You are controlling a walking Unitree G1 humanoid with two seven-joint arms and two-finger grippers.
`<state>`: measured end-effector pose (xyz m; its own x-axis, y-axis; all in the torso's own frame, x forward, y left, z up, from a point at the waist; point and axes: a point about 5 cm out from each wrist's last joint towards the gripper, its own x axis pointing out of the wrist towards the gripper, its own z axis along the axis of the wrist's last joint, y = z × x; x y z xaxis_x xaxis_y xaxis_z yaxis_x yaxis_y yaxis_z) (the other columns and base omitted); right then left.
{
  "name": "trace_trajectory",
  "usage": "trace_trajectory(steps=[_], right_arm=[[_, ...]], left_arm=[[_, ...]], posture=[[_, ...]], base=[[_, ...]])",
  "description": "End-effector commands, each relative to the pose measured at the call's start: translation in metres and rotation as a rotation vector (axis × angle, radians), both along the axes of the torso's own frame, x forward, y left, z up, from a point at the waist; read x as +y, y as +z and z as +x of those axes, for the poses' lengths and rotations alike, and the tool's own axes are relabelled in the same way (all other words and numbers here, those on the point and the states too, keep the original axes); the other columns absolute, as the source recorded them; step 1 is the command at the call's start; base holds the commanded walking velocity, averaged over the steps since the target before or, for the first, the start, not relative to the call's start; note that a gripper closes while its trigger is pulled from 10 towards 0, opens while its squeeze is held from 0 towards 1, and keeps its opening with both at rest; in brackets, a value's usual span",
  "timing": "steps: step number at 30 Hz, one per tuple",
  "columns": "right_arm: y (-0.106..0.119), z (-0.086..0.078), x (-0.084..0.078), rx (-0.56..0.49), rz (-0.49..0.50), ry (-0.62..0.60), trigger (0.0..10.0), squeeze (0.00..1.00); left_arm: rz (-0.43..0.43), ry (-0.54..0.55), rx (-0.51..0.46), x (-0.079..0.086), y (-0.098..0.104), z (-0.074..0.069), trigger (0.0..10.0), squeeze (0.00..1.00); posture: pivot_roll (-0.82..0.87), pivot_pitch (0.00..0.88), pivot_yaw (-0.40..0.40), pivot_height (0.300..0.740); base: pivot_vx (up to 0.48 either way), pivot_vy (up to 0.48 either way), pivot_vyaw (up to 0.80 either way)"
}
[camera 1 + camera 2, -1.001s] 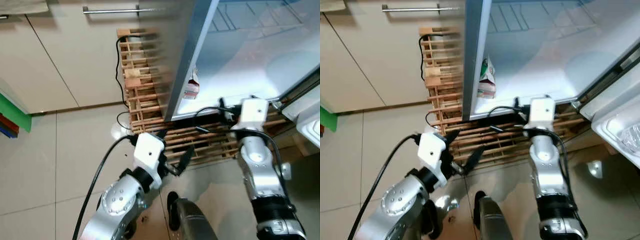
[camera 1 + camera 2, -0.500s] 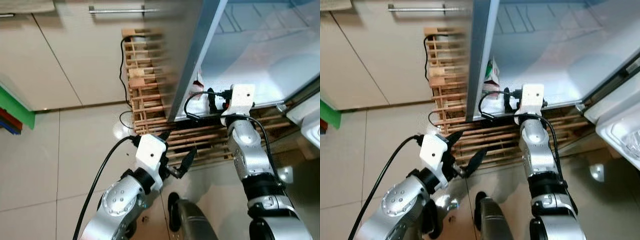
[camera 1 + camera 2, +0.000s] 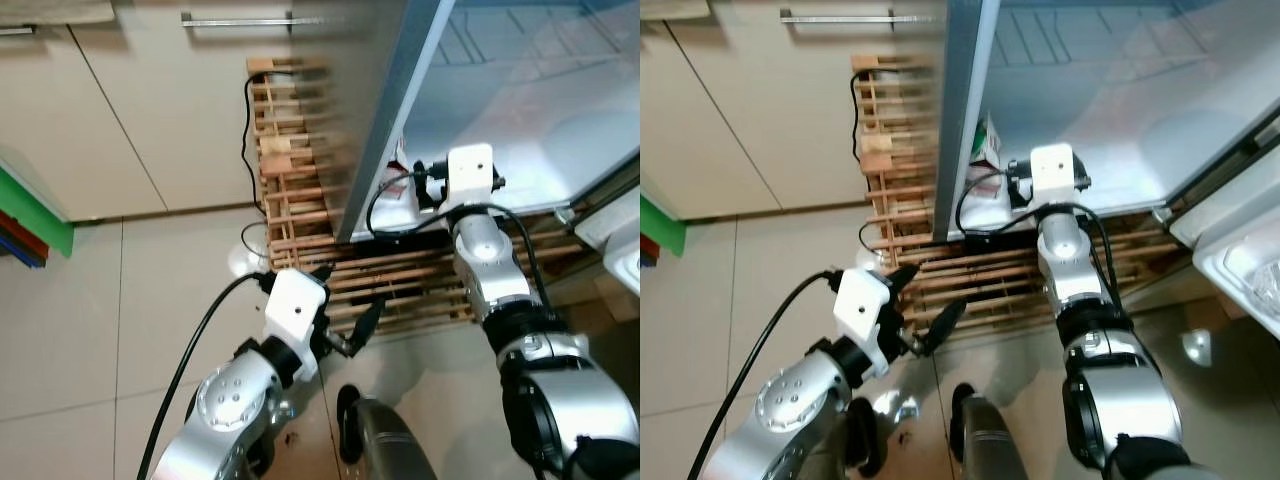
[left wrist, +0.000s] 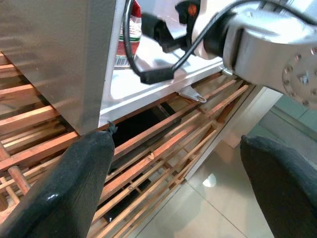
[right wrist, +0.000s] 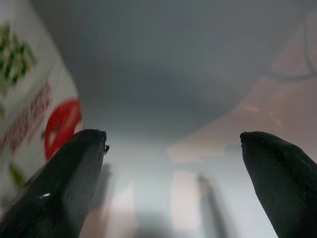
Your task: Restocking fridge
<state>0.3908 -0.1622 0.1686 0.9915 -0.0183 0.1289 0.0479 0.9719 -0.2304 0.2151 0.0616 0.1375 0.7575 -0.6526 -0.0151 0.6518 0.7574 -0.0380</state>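
The open fridge (image 3: 1110, 90) stands on a wooden slatted pallet (image 3: 290, 190). A white carton with red and green print (image 3: 986, 148) stands upright on the fridge floor, close to its left wall. My right arm (image 3: 1055, 170) reaches into the fridge beside it. In the right wrist view my right gripper (image 5: 172, 135) is open and empty, with the carton (image 5: 29, 99) just outside one finger. My left gripper (image 3: 345, 300) hangs open and empty, low over the tiles in front of the pallet. In the left wrist view the left gripper (image 4: 177, 136) faces the pallet, the carton (image 4: 130, 29) and the right arm.
Beige cabinet doors (image 3: 150, 100) with a bar handle line the wall on the left. A black cable (image 3: 243, 120) runs down the left side of the pallet. The fridge door shelf (image 3: 1250, 270) juts out at the right. Green and coloured items (image 3: 30, 225) sit at the far left.
My right arm has stretched forward and left, from the fridge's front edge into the fridge beside the carton. The left gripper has hardly moved. The view has shifted a little.
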Motion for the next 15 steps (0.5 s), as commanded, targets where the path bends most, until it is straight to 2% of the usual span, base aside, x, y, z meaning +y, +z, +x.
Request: trace_trajectory(steps=[1,5,8,9,11,15], right_arm=[[0.003,0.001,-0.012,-0.017,0.024,-0.047,10.0,0.00],[0.001,-0.005,-0.014,-0.023,0.095,-0.053,10.0,0.00],[-0.016,-0.019,-0.003,0.029,0.246,0.001,10.0,0.00],[-0.016,-0.019,-0.003,0.029,0.246,0.001,10.0,0.00],[-0.022,-0.030,0.004,0.050,0.304,0.016,10.0,0.00],[-0.019,-0.038,0.007,0.043,0.319,0.020,10.0,0.00]], left_arm=[[-0.007,-0.021,0.001,-0.003,0.002,-0.004,10.0,0.00],[-0.010,-0.020,0.001,-0.003,0.003,-0.005,10.0,0.00],[-0.037,-0.040,0.033,-0.007,0.001,-0.008,10.0,0.00],[-0.037,-0.040,0.033,-0.007,0.001,-0.008,10.0,0.00],[-0.034,-0.047,0.028,-0.009,0.002,-0.010,10.0,0.00],[-0.030,-0.042,0.024,-0.008,0.002,-0.008,10.0,0.00]], posture=[[-0.05,0.302,-0.070,0.740],[-0.06,0.313,-0.080,0.740],[-0.08,0.323,-0.083,0.740],[-0.08,0.323,-0.083,0.740],[-0.08,0.324,-0.082,0.740],[-0.08,0.327,-0.082,0.740]], base=[[0.000,0.000,0.00],[0.000,0.000,0.00],[0.000,0.000,0.00],[0.000,0.000,0.00],[0.000,0.000,0.00],[0.000,0.000,0.00]])
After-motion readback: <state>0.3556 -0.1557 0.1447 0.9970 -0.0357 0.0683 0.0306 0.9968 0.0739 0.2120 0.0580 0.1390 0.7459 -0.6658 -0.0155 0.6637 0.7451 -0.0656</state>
